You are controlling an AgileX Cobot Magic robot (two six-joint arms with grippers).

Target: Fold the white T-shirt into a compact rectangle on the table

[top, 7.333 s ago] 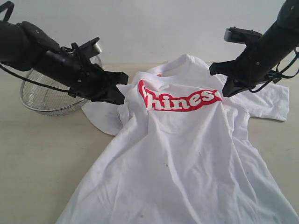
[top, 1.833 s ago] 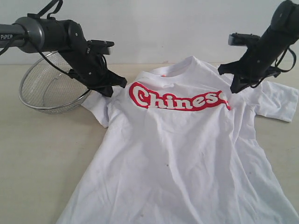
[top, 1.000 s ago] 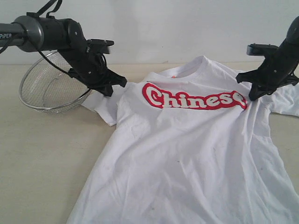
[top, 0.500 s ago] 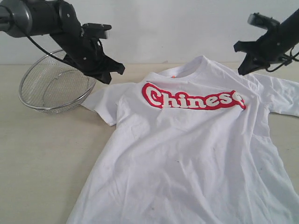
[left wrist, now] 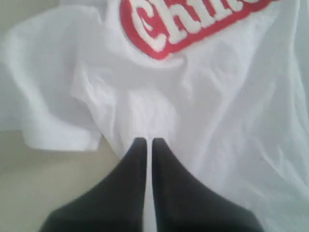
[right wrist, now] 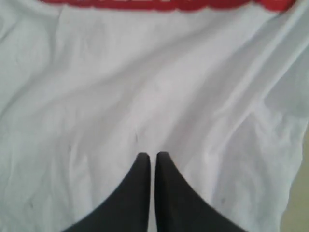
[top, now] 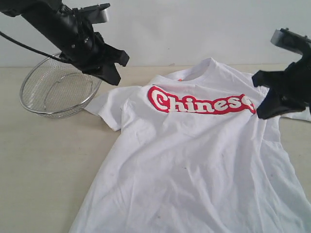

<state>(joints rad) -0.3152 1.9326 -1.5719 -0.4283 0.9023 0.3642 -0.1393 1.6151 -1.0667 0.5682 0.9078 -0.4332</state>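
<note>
The white T-shirt (top: 194, 160) lies face up and spread on the table (top: 43, 160), red "Chinese" lettering (top: 199, 103) across the chest, orange neck tag (top: 179, 79) at the collar. My left gripper (top: 115, 76) hangs shut and empty in the air above the shirt's left sleeve (top: 109, 109). In the left wrist view its tips (left wrist: 145, 141) hover over wrinkled cloth (left wrist: 207, 96) below the lettering (left wrist: 178, 24). My right gripper (top: 265, 109) is shut and empty above the right side of the shirt's body. The right wrist view shows it (right wrist: 152, 154) over plain white fabric (right wrist: 145, 87).
A steel mesh bowl (top: 56, 92) stands on the table at the back left, just behind the left arm and beside the sleeve. A pale wall (top: 194, 29) closes the back. Bare tabletop (left wrist: 43, 179) shows left of the shirt.
The shirt was pulled flat and shifted right, then both grippers let go and rose. Since half a second ago the left arm climbed a little and the right rose too and came nearer.
</note>
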